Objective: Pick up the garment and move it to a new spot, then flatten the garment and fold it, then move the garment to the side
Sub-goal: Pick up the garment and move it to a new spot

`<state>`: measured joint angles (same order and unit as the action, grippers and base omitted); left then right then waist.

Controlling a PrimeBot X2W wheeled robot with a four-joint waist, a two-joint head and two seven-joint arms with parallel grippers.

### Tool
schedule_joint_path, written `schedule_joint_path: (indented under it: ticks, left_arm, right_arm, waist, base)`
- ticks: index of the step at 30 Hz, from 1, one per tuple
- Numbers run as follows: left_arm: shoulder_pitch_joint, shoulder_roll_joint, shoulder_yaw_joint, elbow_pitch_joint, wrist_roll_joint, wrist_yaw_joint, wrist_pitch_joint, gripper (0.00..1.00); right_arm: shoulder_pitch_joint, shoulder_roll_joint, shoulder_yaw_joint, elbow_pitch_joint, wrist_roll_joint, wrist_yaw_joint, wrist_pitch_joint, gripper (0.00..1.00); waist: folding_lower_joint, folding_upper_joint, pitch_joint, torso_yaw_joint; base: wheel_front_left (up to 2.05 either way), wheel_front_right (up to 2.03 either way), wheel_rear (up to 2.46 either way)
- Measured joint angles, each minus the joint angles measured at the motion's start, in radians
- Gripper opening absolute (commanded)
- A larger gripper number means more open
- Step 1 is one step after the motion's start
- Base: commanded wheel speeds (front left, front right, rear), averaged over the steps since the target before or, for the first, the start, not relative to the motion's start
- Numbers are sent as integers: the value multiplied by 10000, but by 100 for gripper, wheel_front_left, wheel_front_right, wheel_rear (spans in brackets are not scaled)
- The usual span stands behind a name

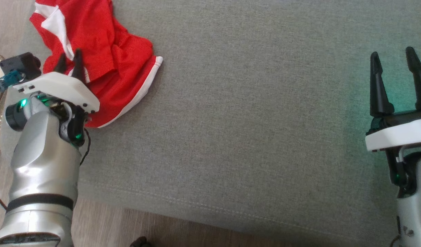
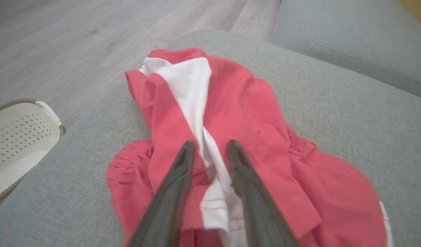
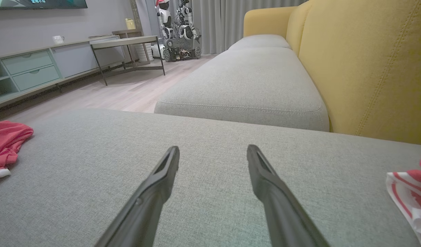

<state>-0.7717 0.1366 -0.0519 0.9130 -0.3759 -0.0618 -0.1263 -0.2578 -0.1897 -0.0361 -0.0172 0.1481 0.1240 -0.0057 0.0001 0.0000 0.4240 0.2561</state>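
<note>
Grey cushion (image 1: 248,137), left hand (image 2: 211,143) part-open over garment (image 2: 255,113), contact unclear

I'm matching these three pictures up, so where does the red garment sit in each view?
Head view: the red garment lies at the upper left, on the grey cushion.
Left wrist view: the red garment is in the centre, with the left gripper over it.
Right wrist view: its edge shows at the far left.
Shared landmark: the grey cushion under it in all three.
</note>
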Motion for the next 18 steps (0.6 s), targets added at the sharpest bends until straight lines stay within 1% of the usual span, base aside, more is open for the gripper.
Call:
schedule_joint_path:
  ticks: [1, 2, 5, 11, 14, 18]
  left_arm:
    - [-33, 2, -2, 132, 0, -2, 0, 2]
    - [-68, 0, 0, 247, -35, -12, 0, 0]
    - [-244, -2, 6, 512, -180, -102, -8, 0]
    - [-544, -8, 50, 579, -476, -282, -583, 0]
    - [-545, -19, 77, 201, -658, -453, -842, 0]
    - [-540, -79, -67, -811, -685, -543, -974, 0]
  right_arm:
    - [-9, 17, 12, 12, 0, 0, -2, 100]
    - [-22, 36, 27, 19, 0, 0, -4, 100]
    - [-104, 82, 31, 35, 0, 0, -44, 100]
    - [-198, 253, 36, 343, 2, 0, -305, 100]
    - [-197, 401, 48, 612, 6, 2, -520, 100]
    - [-181, 631, 73, 993, 50, 0, -838, 100]
  waist:
    - [0, 0, 2, -25]
    - [0, 0, 5, -50]
    - [0, 0, 25, -108]
    - [0, 0, -241, -248]
    - [-1, 0, -516, -354]
    - [-1, 0, -965, -539]
  base:
    - [0, 0, 0]
    - [0, 0, 0]
    - [0, 0, 0]
    - [0, 0, 0]
    - [0, 0, 0]
    - [0, 0, 0]
